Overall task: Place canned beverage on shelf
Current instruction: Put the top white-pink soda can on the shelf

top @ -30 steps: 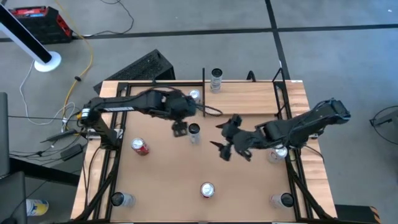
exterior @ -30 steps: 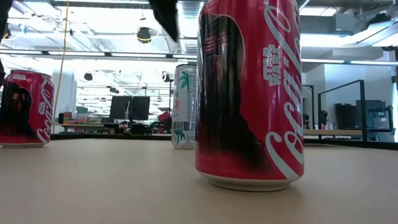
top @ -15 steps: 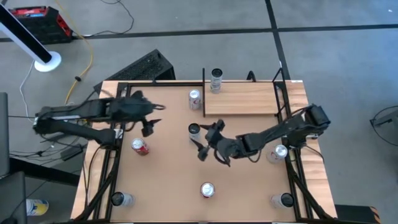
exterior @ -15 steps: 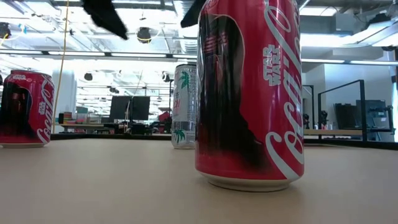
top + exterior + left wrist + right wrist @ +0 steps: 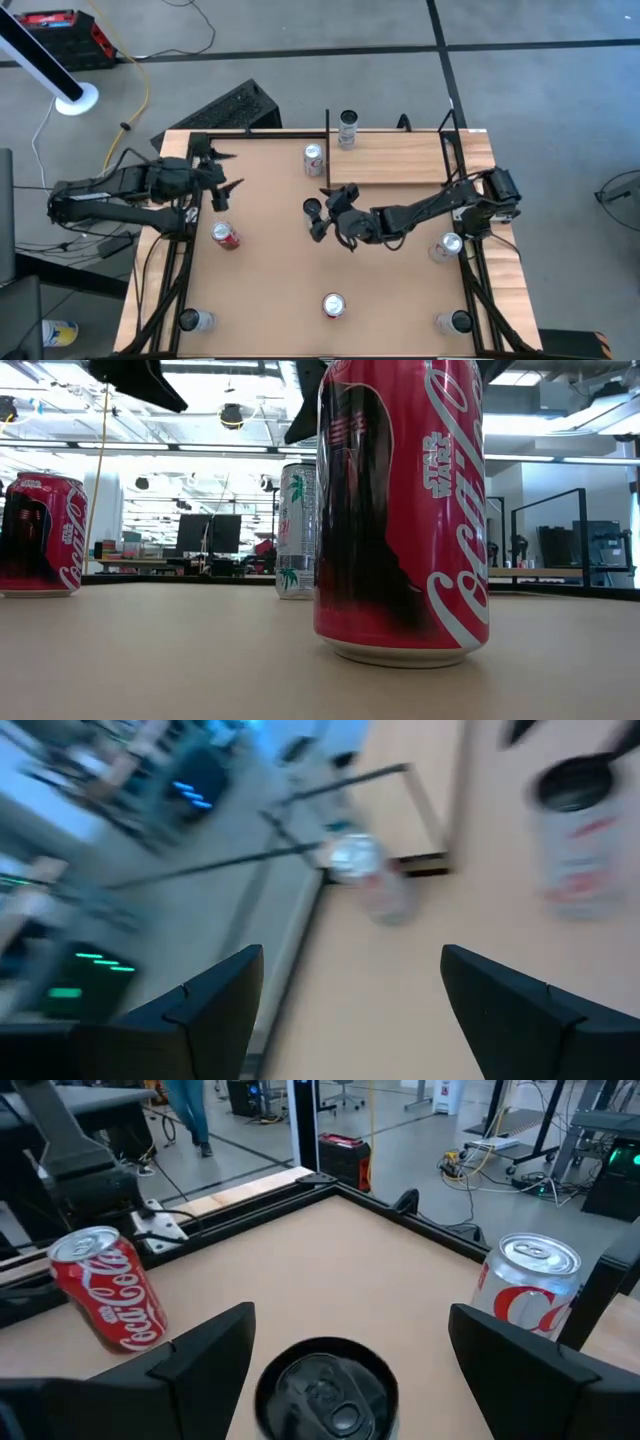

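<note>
A white can with a dark top (image 5: 312, 207) stands upright on the tabletop near its middle; it also shows in the right wrist view (image 5: 325, 1385) and, with a palm print, in the low view (image 5: 296, 530). My right gripper (image 5: 322, 217) (image 5: 345, 1370) is open, with one finger on each side of this can and a gap on both sides. My left gripper (image 5: 226, 175) (image 5: 350, 1010) is open and empty near the table's left edge. The pale wood shelf (image 5: 395, 160) stands at the far right and carries one silver can (image 5: 347, 128) at its far left corner.
A silver-and-red can (image 5: 314, 158) stands just left of the shelf. Red cans stand at the left (image 5: 225, 235) and front middle (image 5: 333, 305). Silver cans stand at the right (image 5: 447, 245) and at both front corners (image 5: 190, 320) (image 5: 455, 322). Black rails (image 5: 170, 270) edge the table.
My left gripper has drawn back from beside the white can toward the table's left edge. My right gripper has gone toward the table's left to the white can and now straddles it. The can has stayed in place.
</note>
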You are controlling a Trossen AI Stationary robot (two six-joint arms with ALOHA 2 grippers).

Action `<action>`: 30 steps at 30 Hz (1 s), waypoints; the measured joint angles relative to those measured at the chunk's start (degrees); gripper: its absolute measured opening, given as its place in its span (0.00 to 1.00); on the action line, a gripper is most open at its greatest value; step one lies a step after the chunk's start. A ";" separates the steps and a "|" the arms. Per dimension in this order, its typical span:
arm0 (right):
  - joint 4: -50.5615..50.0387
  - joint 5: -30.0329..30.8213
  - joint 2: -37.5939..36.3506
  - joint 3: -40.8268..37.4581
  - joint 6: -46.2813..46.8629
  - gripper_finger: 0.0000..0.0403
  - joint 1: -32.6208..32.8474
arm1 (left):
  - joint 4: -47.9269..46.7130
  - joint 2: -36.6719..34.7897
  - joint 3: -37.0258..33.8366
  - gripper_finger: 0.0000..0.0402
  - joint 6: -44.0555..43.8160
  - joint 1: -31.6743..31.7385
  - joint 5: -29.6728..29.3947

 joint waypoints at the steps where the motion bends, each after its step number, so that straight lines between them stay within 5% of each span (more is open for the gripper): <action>1: -0.54 -0.03 0.00 0.01 0.28 0.88 0.19 | 1.33 -0.04 0.00 0.72 2.47 0.27 -2.28; 7: -2.65 -0.61 2.10 -0.15 2.34 0.88 0.26 | 4.87 -0.03 0.02 0.72 10.71 5.48 -10.17; 17: -1.11 -0.36 3.64 0.09 2.01 0.88 0.22 | 5.11 -1.52 0.02 0.72 10.58 14.36 -9.60; 30: -2.16 -4.61 3.80 0.01 3.60 0.87 -1.98 | 5.03 -4.18 0.02 0.72 9.06 15.17 -5.10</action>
